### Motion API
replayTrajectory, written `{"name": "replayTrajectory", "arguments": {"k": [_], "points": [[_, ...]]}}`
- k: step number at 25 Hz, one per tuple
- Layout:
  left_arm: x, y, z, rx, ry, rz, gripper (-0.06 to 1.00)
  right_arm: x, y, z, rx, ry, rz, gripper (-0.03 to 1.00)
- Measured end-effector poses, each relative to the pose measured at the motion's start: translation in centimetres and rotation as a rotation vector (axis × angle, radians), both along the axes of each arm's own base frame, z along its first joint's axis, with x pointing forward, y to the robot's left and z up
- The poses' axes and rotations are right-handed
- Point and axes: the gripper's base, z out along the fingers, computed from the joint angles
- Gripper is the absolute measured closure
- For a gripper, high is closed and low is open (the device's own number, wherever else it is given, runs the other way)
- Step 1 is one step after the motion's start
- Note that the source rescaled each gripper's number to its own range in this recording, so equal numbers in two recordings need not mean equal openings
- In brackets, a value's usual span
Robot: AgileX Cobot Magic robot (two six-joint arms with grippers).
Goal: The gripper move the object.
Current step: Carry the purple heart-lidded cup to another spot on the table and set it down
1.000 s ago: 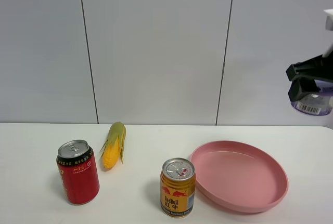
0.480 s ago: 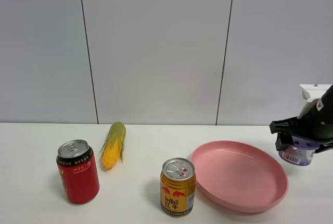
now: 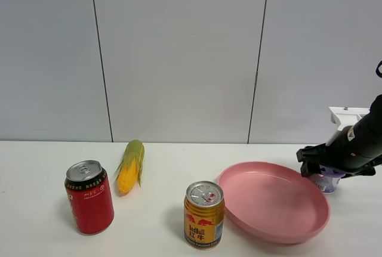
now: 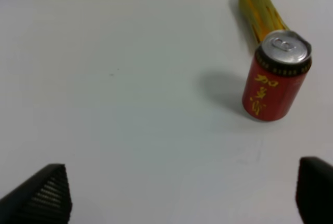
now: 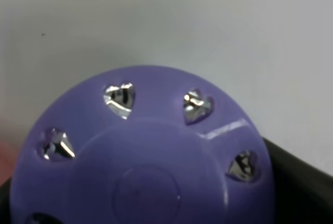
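Nearest on the white counter [image 3: 155,233] stand two drink cans, well apart. The gold can [image 3: 203,215] reads "RedBull" above Chinese characters, with two red bulls printed over the name. Its silver top has a ring pull. The red can [image 3: 89,205] carries gold Chinese characters on its side and a dark band of small print under the rim, too small to read.

One pink plate [image 3: 274,202] lies just beside the gold can, on its right. Past the plate's right rim is the one object [image 3: 326,183], a squat tub with a purple lid and a pale body. Any label on it is too small to make out. The right claw [image 3: 319,166] is closed around it, its black fingers [image 5: 299,182] pressed against the lid's sides. Whether the tub's base touches the counter cannot be told. From the right wrist, the lid shows four silver heart-shaped gems plainly and part of a fifth at the edge.

The left claw [image 4: 181,193] is spread wide, and there is only bare counter between its two ridged fingertips [image 4: 44,198].

Farther back, one cob of corn [image 3: 131,164] lies behind the red can, its green tip towards the grey panelled wall [image 3: 179,54].
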Motion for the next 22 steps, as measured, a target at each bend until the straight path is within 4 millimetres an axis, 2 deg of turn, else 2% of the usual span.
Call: {"name": "replayTrajectory", "arguments": {"k": [22], "points": [[0.00,0.00,0.00,0.000,0.000,0.000,-0.06,-0.41,-0.17,0.12,-0.004,0.045,-0.026,0.97]]}}
